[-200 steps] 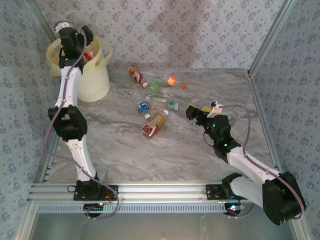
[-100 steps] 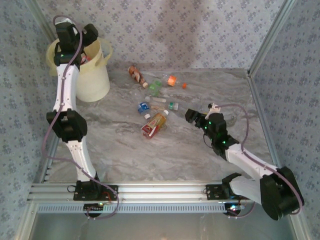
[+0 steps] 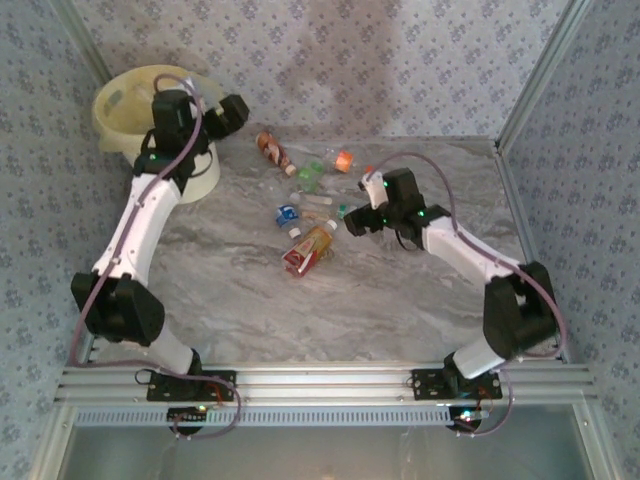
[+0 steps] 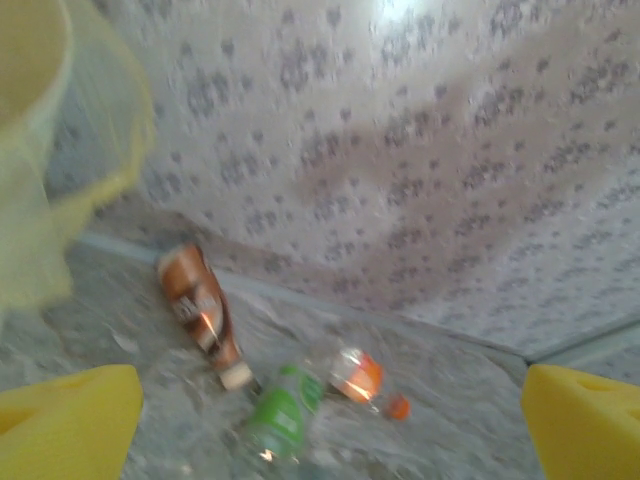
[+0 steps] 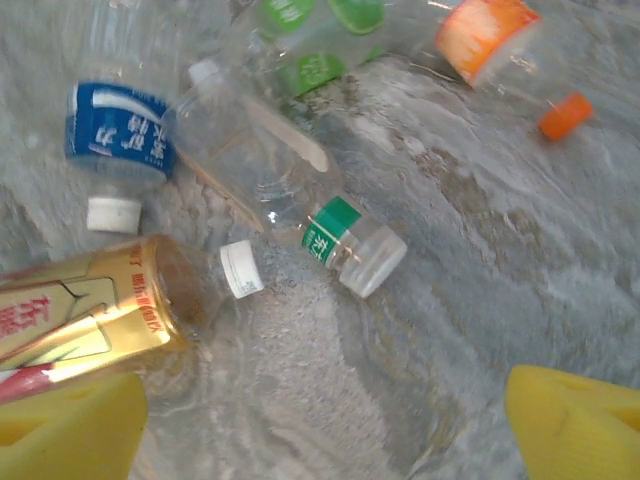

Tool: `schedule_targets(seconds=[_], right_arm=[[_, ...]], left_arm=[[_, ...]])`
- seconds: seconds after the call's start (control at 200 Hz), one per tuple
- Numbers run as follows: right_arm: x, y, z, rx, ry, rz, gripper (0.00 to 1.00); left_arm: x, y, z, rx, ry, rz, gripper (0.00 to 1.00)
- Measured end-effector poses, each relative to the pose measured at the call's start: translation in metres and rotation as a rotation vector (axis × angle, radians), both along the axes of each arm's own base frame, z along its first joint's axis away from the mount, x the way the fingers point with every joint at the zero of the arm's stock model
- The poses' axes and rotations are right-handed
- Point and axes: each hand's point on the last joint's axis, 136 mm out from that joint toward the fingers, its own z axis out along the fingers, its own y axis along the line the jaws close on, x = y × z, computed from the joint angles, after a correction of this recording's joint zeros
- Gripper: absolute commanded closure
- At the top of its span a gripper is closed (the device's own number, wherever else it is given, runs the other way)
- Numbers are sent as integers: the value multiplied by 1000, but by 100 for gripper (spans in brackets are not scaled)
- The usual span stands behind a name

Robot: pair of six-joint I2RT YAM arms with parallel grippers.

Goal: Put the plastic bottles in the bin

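Left gripper [image 4: 328,425], right gripper [image 5: 322,425] spread, empty | clear green-banded plastic bottle [image 5: 332,228] at right's 12 o'clock | judged light, crushable: mid-body hold advised

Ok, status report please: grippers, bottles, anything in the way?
Left gripper open, empty, beside bin. Right gripper open, by the bottles. Bottles lie scattered on table, none gripped. No obstacle seen between them and bin.

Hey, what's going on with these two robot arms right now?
The plastic bottles are going into the bin. The left gripper hangs open and empty beside the bin. The right gripper hovers open above a clear green-labelled bottle among those lying on the table.
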Motion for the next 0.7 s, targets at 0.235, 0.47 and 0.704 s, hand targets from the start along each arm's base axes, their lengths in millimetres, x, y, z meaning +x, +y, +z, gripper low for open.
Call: schedule_targets(seconds=[0.235,0.47,0.704], right_arm=[[37,8,-26,-211,33,271,18],[61,16,-63,-346,69,456,21],[59,28,-96,-424,113,615,24]], left_arm=[[-23,-15,-88,-74,204,-27,2],[-40,-16,-100,-87,238,-27,2],[-41,-16,-97,-88,231,-27,2]])
